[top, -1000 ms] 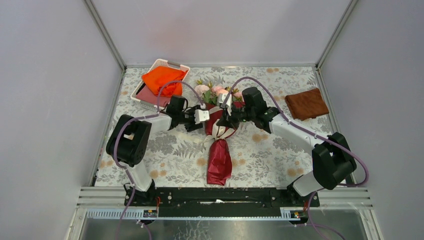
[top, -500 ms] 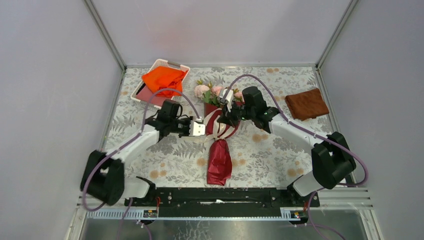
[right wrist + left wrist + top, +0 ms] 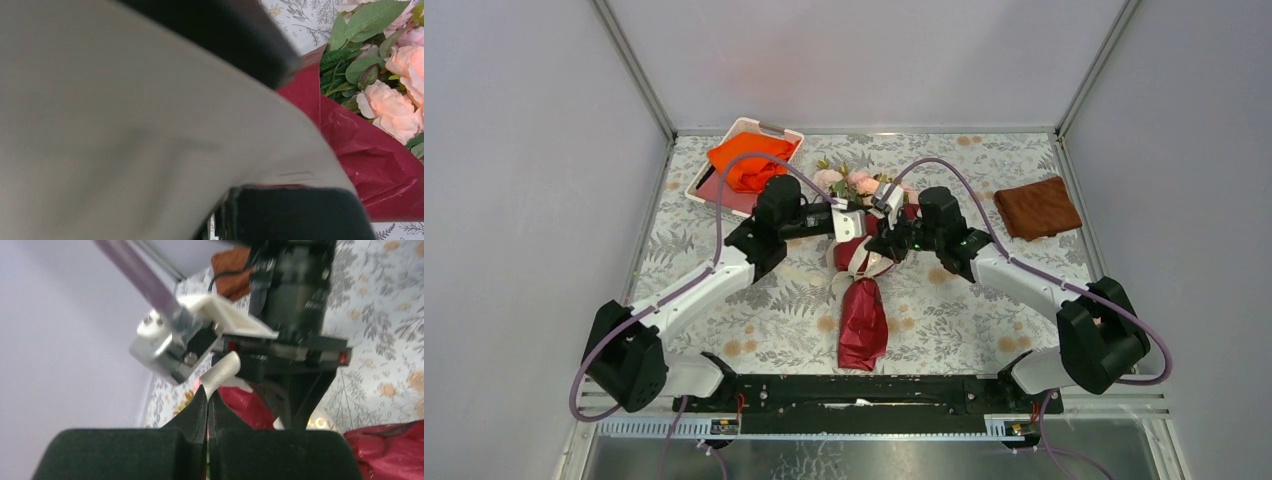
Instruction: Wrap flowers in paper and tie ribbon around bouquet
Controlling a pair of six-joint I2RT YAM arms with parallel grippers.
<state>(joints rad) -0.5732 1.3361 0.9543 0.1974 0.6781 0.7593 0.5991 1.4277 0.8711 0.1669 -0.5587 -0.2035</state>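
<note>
The bouquet lies mid-table, its pale pink flowers [image 3: 856,181] pointing to the far side and the dark red paper [image 3: 862,312] tapering toward me. The cream ribbon [image 3: 862,262] loops round its waist. My left gripper [image 3: 862,230] hovers over the top of the paper, shut on a ribbon strand [image 3: 220,375], with the tips [image 3: 207,397] pressed together. My right gripper [image 3: 878,243] meets it from the right and is shut. A wide blurred cream band, apparently the ribbon [image 3: 150,125], runs out of its jaws [image 3: 225,212] and hides most of that view beside the flowers [image 3: 390,105] and paper [image 3: 370,165].
A white tray [image 3: 769,128] holding a folded orange cloth [image 3: 749,160] stands at the back left, just behind my left arm. A brown cloth [image 3: 1036,207] lies at the back right. Grey walls close the table on three sides.
My left gripper shut on the ribbon, pulled out to the left, then swung back up and right over the top of the paper. My right gripper shifted slightly nearer, staying shut.
</note>
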